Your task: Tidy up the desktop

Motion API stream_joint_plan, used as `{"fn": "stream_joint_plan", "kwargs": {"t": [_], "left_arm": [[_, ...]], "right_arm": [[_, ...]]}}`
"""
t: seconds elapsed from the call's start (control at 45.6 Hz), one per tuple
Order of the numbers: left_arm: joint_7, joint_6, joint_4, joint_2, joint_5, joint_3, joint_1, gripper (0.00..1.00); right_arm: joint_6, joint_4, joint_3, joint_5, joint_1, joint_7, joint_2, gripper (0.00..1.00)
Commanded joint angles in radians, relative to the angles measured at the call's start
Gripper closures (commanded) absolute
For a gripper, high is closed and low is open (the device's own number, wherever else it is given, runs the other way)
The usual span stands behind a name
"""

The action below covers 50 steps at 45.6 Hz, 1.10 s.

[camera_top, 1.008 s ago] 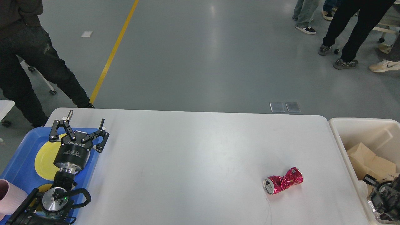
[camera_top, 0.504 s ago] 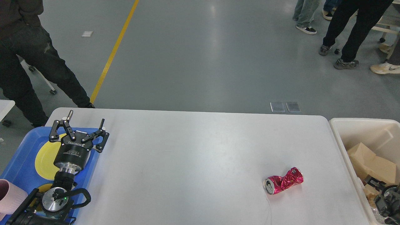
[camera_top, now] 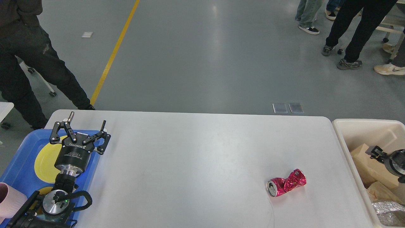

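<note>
Grey floor with a yellow line (camera_top: 115, 50) ran behind the white surface (camera_top: 196, 158), and people's legs (camera_top: 357, 31) stood at its far side. You had one piece of litter on that surface: a crushed red can (camera_top: 286, 183), lying on its side toward the right end, its open top facing the near-left. Just right of the can, off the surface's edge, stood the cream bin (camera_top: 343, 133) with cardboard pieces (camera_top: 364, 161) and crumpled foil (camera_top: 387, 212) inside. Your right claw (camera_top: 375, 152) hung over that bin, well apart from the can; it showed small and dark, so I could not tell its spread. Far left of the can, your left claw (camera_top: 85, 125) stood wide, holding nothing, over the blue tray (camera_top: 19, 148) with a yellow plate (camera_top: 46, 161). A pink cup (camera_top: 9, 199) sat at the tray's near corner.
</note>
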Motion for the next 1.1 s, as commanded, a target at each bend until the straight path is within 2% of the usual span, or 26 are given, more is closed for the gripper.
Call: {"fn": "stream_joint_plan", "kwargs": {"t": [0.0,0.132,0.241,0.417,0.548,0.811,0.921,1.074], "left_arm": [[0.0,-0.001,0.0,0.001,-0.001,0.0,0.0,0.03],[0.0,0.001,0.0,0.001,-0.001,0.0,0.0,0.03],[0.0,0.001,0.0,-0.001,-0.001,0.0,0.0,0.03],[0.0,0.001,0.0,0.001,-0.001,0.0,0.0,0.03],[0.0,0.001,0.0,0.001,0.001,0.0,0.0,0.03],[0.0,0.001,0.0,0.001,-0.001,0.0,0.0,0.03],[0.0,0.001,0.0,-0.001,-0.001,0.0,0.0,0.03],[0.0,0.001,0.0,0.001,-0.001,0.0,0.0,0.03]], "right_arm": [[0.131,0.214,-0.064,-0.146,0.252,-0.005,-0.026,0.0],[0.327,0.389,-0.159,-0.203,0.46,-0.032,0.014,0.0],[0.464,0.485,-0.184,-0.203,0.618,-0.035,0.072,0.0],[0.542,0.723,-0.196,-0.205,0.93,-0.038,0.117,0.0],[0.634,0.864,-0.251,-0.202,1.128,-0.038,0.224,0.0],[0.637,1.148,-0.245,-0.159,1.476,-0.038,0.278,0.0],[0.637,1.185,-0.24,-0.074,1.577,-0.036,0.261,0.0],[0.637,1.2,-0.234,-0.054,1.584,-0.035,0.266,0.0]]}}
